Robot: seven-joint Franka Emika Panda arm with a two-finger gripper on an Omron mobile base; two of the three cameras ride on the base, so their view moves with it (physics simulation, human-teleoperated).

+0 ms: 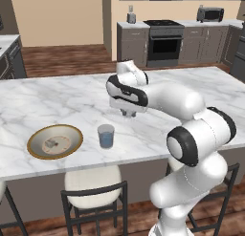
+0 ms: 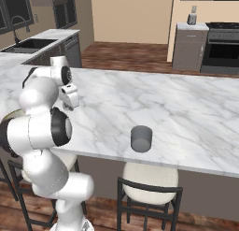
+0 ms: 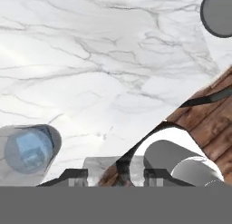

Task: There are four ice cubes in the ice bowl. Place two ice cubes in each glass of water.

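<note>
The ice bowl (image 1: 72, 145), gold-rimmed, sits at the counter's front left with small pale ice cubes (image 1: 51, 144) inside. One glass of water (image 1: 105, 136), bluish, stands just right of it and shows at the lower left of the hand view (image 3: 29, 148). The darker grey glass (image 2: 141, 138) stands further right near the front edge, at the hand view's top right (image 3: 219, 12). My gripper (image 1: 128, 114) (image 2: 71, 105) hangs over the counter behind and right of the bluish glass. Its jaws (image 3: 115, 177) are shut on a pale grey translucent ice cube (image 3: 102, 165).
The marble island counter (image 1: 48, 101) ends in a front edge with white-seated stools (image 1: 93, 182) (image 2: 149, 176) below it. A sink (image 2: 28, 44) lies far left, a stove (image 1: 164, 39) at the back wall. My own arm (image 1: 191, 115) crosses the counter's right half.
</note>
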